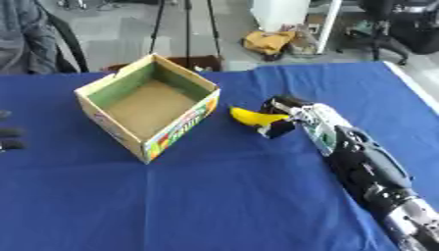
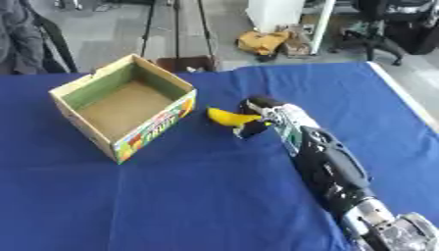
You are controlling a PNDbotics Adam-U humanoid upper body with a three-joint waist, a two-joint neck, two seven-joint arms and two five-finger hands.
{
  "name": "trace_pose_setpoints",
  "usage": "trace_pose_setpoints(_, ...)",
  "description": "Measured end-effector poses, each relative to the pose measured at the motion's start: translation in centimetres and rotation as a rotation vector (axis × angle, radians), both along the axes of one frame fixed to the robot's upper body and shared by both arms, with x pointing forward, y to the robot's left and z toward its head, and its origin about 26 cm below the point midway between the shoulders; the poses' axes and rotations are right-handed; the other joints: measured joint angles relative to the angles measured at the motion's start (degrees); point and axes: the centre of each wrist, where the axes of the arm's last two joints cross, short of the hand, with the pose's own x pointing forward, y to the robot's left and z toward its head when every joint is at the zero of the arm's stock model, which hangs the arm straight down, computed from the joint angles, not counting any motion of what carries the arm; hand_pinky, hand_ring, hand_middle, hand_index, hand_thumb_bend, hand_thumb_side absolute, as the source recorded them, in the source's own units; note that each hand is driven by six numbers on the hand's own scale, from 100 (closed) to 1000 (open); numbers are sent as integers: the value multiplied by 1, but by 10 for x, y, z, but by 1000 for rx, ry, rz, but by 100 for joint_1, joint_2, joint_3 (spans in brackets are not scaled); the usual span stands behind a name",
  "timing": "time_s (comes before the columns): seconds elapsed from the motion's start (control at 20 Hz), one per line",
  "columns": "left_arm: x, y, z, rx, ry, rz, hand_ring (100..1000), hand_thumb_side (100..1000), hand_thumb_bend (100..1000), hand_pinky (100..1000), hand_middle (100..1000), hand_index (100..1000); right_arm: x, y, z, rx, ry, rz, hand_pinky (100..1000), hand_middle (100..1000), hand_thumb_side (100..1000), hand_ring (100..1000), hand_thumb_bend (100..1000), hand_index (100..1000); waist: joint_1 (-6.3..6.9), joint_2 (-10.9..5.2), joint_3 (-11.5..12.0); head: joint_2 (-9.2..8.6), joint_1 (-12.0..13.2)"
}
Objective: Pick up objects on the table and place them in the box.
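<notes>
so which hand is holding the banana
The right hand, reaching in from the right with fingers curled round the yellow banana; the left hand sits idle at the left edge.

Yellow banana (image 1: 255, 116) at frame centre. Cardboard box (image 1: 146, 105), upper left: tan floor, green inner walls, outer front wall printed in green, red and yellow. Tablecloth (image 1: 214, 196) solid deep blue, a white strip at its right edge. Right hand (image 1: 283, 117) black; its forearm black with silver and green parts.

Yellow banana (image 1: 255, 116) just right of the open cardboard box (image 1: 147, 113) — box upright, green-lined inside
</notes>
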Motion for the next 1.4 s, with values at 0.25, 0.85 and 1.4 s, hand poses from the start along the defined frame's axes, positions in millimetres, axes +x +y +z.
trace_pose_setpoints(0.25, 0, 0, 0, 0, 0, 0, 624, 1000, 557, 598, 683, 717, 0, 0, 0, 0, -6, -3, 683, 596, 452, 651, 100, 713, 0, 0, 0, 0, 1)
trace_pose_setpoints(0.85, 0, 0, 0, 0, -1, 1, 623, 1000, 557, 598, 683, 717, -2, -1, -3, 1, -54, -16, 631, 489, 459, 565, 100, 584, 2, 0, 1, 0, 17)
trace_pose_setpoints(1.4, 0, 0, 0, -2, -2, 3, 622, 1000, 557, 597, 682, 717, -1, 5, 27, -1, -180, 39, 631, 481, 467, 563, 100, 582, 10, 12, -49, 0, 47)
